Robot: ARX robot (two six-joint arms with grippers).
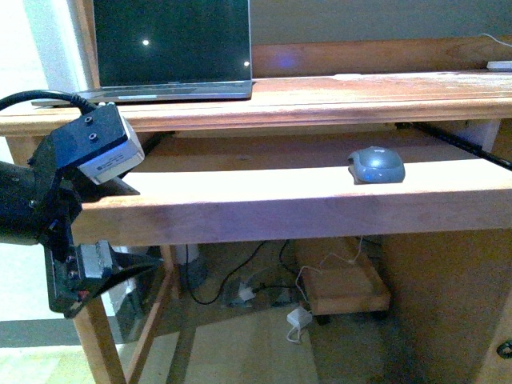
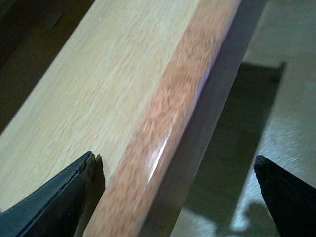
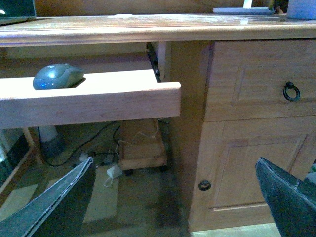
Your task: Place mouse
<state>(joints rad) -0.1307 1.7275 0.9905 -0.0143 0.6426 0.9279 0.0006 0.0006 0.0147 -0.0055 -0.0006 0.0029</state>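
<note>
Pull-out shelf, mouse on R part, L tool spread at L end, R tool likewise

place: home office — wooden desk | laptop | mouse on keyboard tray

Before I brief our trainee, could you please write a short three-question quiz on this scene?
1. True or false: the left tool is shut on the mouse.
2. The mouse lies on: A) the floor; B) the pull-out tray; C) a closed drawer.
3. Fill in: the right tool is ____ and holds nothing.
Key: 1 false, it is open at the tray's front edge; 2 B; 3 open.
</note>
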